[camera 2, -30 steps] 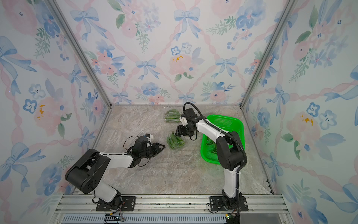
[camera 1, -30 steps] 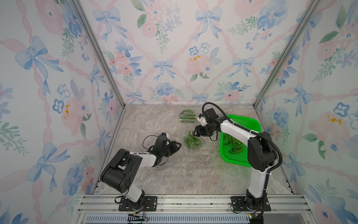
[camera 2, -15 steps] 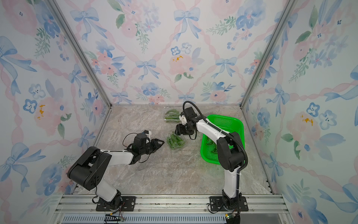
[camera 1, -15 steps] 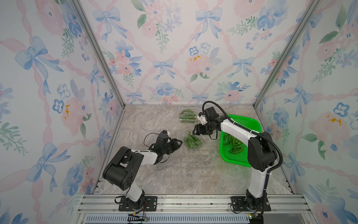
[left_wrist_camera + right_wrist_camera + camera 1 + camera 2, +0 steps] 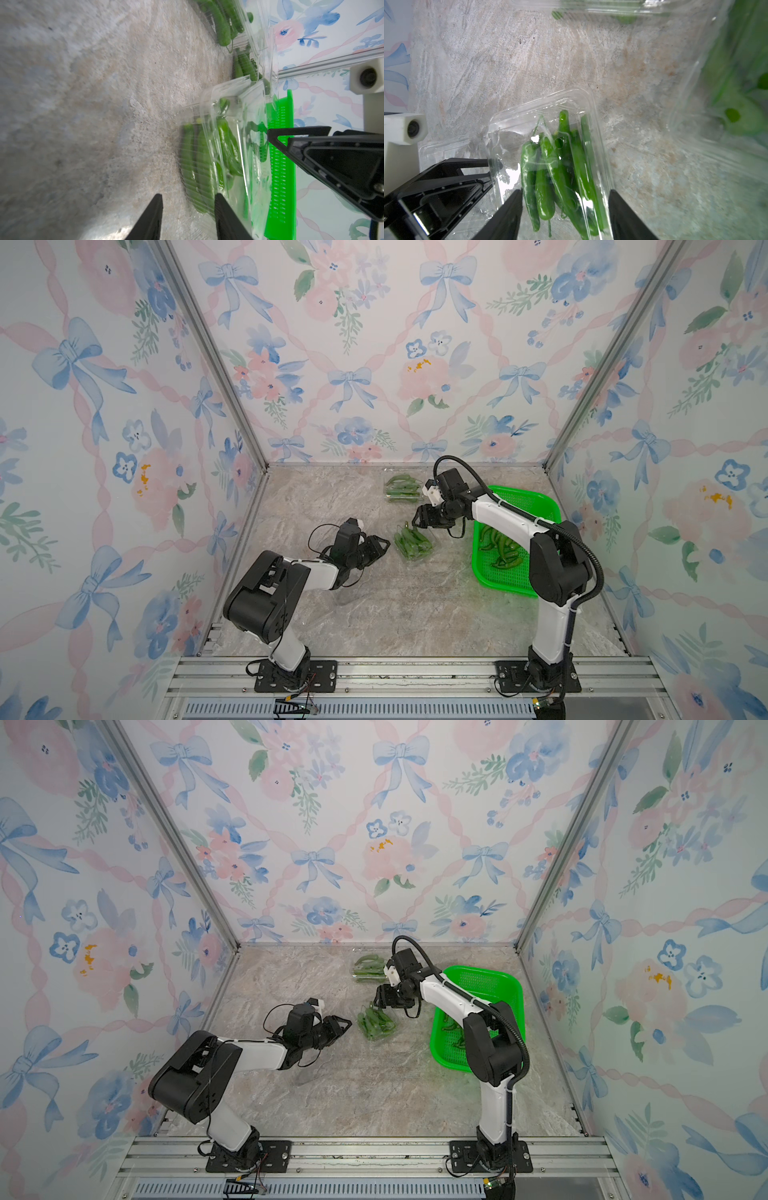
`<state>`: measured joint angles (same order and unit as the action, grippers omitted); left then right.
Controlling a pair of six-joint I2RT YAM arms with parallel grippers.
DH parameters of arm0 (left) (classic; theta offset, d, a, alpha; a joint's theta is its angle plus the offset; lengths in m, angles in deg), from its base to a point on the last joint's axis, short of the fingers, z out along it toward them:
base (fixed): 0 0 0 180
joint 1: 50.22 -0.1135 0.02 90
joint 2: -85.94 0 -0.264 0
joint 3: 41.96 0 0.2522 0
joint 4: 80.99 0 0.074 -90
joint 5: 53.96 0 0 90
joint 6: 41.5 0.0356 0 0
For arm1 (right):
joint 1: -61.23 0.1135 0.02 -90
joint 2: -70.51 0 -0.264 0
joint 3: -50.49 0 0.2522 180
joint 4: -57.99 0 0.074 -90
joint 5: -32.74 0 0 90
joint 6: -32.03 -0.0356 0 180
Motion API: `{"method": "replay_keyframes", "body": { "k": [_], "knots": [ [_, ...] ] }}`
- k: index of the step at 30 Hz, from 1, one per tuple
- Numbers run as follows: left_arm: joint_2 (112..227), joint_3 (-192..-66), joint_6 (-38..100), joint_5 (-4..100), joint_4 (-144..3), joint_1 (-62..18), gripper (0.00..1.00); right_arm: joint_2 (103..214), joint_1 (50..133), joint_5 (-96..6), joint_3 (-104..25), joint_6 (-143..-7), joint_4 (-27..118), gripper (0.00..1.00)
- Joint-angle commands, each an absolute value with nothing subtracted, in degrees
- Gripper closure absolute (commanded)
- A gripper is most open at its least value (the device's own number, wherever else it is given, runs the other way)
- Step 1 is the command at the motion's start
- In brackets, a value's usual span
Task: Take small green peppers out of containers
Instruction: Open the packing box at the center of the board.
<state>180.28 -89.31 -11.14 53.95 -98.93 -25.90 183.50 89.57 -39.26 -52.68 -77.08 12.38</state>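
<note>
You have two grippers over the table, both at the middle container. Your left gripper sits low at that container's near corner with its two fingers apart. In its wrist view the gap between them shows bare table and the ribbed corner wall, and I cannot tell if either finger touches it. Your right gripper hangs over the far end with its jaws spread wide. In the right wrist view its two fingers stand on either side of the container, and whether they touch it I cannot tell. That view shows about six peppers lying lengthwise inside the clear plastic. Both top views show two containers holding peppers. The second is the back container, near the rear wall, with roughly four, though they overlap too much for a sure count. The left wrist view shows two clumps of peppers in clear plastic beyond the middle container, and I cannot tell if that is one container or two. One basket stands under your right arm with a handful of peppers, too tangled to count.
</note>
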Motion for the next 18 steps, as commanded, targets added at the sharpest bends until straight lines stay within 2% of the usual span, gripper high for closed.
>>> {"method": "replay_keyframes", "body": {
  "k": [1,18],
  "knots": [
    [181.37,-90.70,-10.04,54.58,-99.57,-26.46,0.56,184.51,89.74,-38.24,-53.80,-77.75,12.99,0.34],
    [182.17,-91.89,-10.20,55.70,-99.92,-26.68,0.56,184.51,89.88,-37.49,-53.16,-78.45,13.63,0.34]
  ]
}}
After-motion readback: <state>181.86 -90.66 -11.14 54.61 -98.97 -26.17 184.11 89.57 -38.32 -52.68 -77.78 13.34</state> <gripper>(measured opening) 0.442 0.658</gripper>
